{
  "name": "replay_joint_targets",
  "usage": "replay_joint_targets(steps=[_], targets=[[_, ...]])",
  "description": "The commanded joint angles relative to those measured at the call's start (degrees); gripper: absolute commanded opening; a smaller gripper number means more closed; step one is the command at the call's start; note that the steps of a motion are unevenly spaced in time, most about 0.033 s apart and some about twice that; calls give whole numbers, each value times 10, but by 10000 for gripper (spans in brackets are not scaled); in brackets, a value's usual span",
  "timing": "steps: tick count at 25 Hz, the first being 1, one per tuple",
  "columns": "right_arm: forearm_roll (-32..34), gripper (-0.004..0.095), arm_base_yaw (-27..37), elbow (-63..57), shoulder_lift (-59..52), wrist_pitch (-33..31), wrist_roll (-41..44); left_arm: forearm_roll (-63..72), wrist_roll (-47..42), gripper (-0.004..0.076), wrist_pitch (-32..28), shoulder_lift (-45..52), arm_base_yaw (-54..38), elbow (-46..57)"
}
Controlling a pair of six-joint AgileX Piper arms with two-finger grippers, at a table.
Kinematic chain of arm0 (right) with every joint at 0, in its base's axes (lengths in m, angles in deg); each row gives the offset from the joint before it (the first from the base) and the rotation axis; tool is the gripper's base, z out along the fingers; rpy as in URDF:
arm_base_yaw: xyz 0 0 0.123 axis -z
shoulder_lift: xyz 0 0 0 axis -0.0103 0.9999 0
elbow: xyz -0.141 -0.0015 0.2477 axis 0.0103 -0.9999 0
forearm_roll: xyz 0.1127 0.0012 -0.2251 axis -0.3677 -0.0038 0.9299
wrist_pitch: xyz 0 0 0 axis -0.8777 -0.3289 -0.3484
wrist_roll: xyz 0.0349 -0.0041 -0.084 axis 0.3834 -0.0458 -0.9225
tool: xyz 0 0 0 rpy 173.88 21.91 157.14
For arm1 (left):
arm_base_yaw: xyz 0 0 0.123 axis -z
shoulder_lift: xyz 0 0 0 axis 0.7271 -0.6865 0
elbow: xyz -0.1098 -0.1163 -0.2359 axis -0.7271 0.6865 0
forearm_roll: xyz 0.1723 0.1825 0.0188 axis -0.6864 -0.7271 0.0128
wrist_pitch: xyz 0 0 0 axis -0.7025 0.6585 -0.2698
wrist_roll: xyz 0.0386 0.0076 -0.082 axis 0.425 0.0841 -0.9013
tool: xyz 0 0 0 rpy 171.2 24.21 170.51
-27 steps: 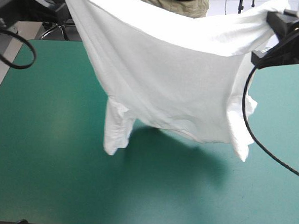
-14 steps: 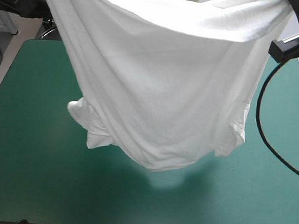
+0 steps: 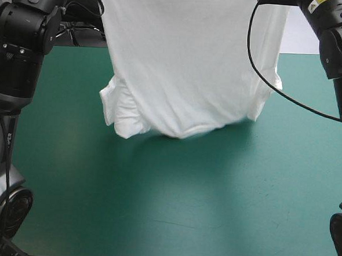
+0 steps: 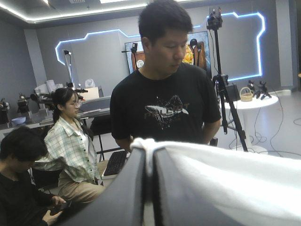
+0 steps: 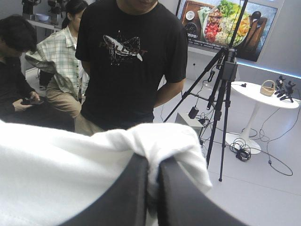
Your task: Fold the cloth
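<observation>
The T-shirt [image 3: 186, 65] hangs down like a white curtain over the far half of the worktop [image 3: 154, 208], about midway between the left and right edges. Its top goes up out of the high view. Its low end is bunched up and seems to touch the teal-green cover, with a crumpled sleeve on the side toward the left edge.

Just before, the T-shirt was spread much wider and hung in the air nearer the front edge, with its shadow under it. Now it is narrower and farther back.

The left pincer [image 4: 149, 153] is squeezed almost closed, with a fold of the T-shirt caught in it. The right pincer [image 5: 154, 165] is squeezed the same way on another bunched bit of it.

The left arm [image 3: 22, 43] and right arm [image 3: 338, 45] now stand tall at the worktop's left and right edges. Earlier they only showed at the far corners.
</observation>
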Motion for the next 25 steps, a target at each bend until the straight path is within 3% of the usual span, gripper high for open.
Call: replay_joint_targets(steps=[1,7,11,14,15,17,22,25], targets=[[11,-18,9,16,-17,68,0,20,-10,-17,-83,18,-20,-14],[-46,-18,19,15,9,34,0,46,0,-17,-80,4,-24,-3],[-102,-17,38,6,42,-38,0,46,0,-17,3,1,-24,57],[-165,-17,61,-40,46,-45,-20,54,-13,-17,52,7,-24,136],[-218,-17,75,-101,37,-56,-49,79,-13,-17,91,19,-24,202],[-245,-17,80,-163,24,-63,-70,98,-13,-17,114,32,-24,269],[-328,-17,81,-435,-36,-108,-139,172,-13,-17,140,120,-23,537],[-363,-17,80,-579,-71,-153,-159,283,39,-17,155,181,-23,683]])
